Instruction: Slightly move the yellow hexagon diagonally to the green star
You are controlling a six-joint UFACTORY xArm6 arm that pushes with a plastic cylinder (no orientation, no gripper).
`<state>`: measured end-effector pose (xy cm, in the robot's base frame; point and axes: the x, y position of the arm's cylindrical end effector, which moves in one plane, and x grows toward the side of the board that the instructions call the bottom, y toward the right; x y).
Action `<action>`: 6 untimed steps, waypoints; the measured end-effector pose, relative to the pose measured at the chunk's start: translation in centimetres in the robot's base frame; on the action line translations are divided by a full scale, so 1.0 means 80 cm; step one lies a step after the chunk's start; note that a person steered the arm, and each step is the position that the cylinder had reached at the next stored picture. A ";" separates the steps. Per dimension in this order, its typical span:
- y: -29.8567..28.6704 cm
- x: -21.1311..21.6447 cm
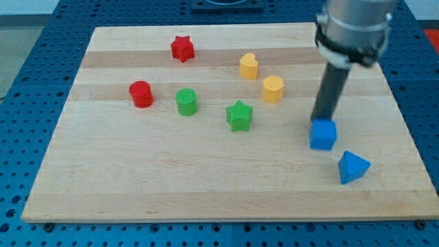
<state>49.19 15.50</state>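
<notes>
Standing nearly upright at the right side of the frame, the arm's dark rod is coming down from a grey collar at the upper right, and my tip is sitting right at the top edge of the blue cube; whether it is touching cannot be told. No jaws are fitted, so there is nothing to call spread or pressed together.

The yellow hexagon is lying in the upper middle-right of the counter, well left of the rod, with the green star just below and left of it. A yellow rounded block is sitting near the hexagon's upper left.

A blue triangular block is resting near the counter's right edge. Bare wood is stretching across the lower left.
</notes>
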 end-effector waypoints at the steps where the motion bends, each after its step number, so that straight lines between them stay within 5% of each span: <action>1: 0.001 0.026; 3: 0.020 -0.118; 4: -0.049 -0.163; 5: -0.131 -0.142; 6: -0.117 -0.046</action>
